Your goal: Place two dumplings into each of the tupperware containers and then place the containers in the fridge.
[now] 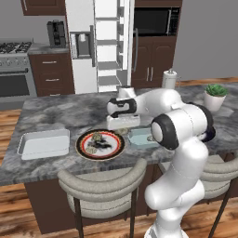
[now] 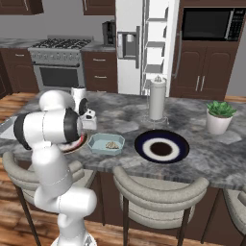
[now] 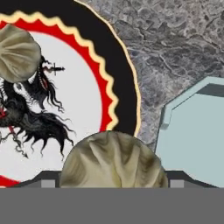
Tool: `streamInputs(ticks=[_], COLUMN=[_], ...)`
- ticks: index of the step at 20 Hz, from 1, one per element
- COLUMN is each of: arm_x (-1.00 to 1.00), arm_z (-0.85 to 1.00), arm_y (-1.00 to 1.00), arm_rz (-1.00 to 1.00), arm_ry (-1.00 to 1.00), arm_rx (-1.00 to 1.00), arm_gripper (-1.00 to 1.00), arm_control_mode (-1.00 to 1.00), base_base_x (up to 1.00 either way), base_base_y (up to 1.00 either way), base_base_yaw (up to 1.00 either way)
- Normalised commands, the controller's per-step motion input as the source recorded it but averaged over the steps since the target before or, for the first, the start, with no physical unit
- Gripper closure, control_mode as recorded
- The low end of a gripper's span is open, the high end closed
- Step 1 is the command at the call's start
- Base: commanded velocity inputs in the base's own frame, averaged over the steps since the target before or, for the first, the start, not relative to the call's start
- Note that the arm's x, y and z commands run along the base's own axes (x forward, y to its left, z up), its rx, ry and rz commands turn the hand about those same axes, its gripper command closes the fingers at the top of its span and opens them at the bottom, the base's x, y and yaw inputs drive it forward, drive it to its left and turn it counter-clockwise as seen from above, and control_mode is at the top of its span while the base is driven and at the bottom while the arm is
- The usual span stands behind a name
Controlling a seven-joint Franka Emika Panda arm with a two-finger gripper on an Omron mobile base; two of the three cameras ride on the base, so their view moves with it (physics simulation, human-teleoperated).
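1. The end effector (image 3: pixel 113 183) hangs low over the rim of the round dark plate (image 1: pixel 100 144) with the red-and-yellow border; its jaws clasp a lumpy beige pleated dumpling (image 3: pixel 113 159), apparently for carrying across
2. Just beside the plate on the grey marble tabletop (image 1: pixel 51 114), the small pale teal tub (image 2: pixel 106 143) sits within easy reach and already holds one dumpling
3. The larger white tub (image 1: pixel 44 142) waits on the plate's other side
4. Beyond, the white fridge (image 1: pixel 109 44) stands open, ready for the tubs
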Motion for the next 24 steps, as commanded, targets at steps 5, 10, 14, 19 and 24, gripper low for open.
streamInputs(ticks=[5,10,14,19,24], arm_x=[-0.01,0.00,0.10,0.23,0.16], arm_z=[-0.03,-0.02,-0.18,-0.32,-0.32], arm_y=[-1.00,-0.77,-0.16,0.03,0.00], arm_rz=[0.00,-0.03,-0.02,0.00,0.00], arm_ry=[0.02,0.09,0.08,0.05,0.06], arm_rx=[0.00,0.00,0.00,0.00,0.00], arm_gripper=[1.00,1.00,1.00,-1.00,-1.00], arm_control_mode=[-1.00,-1.00,-1.00,-1.00,-1.00], base_base_x=[0.00,0.00,0.00,0.00,0.00], base_base_y=[0.00,0.00,0.00,0.00,0.00], base_base_yaw=[0.00,0.00,0.00,0.00,0.00])
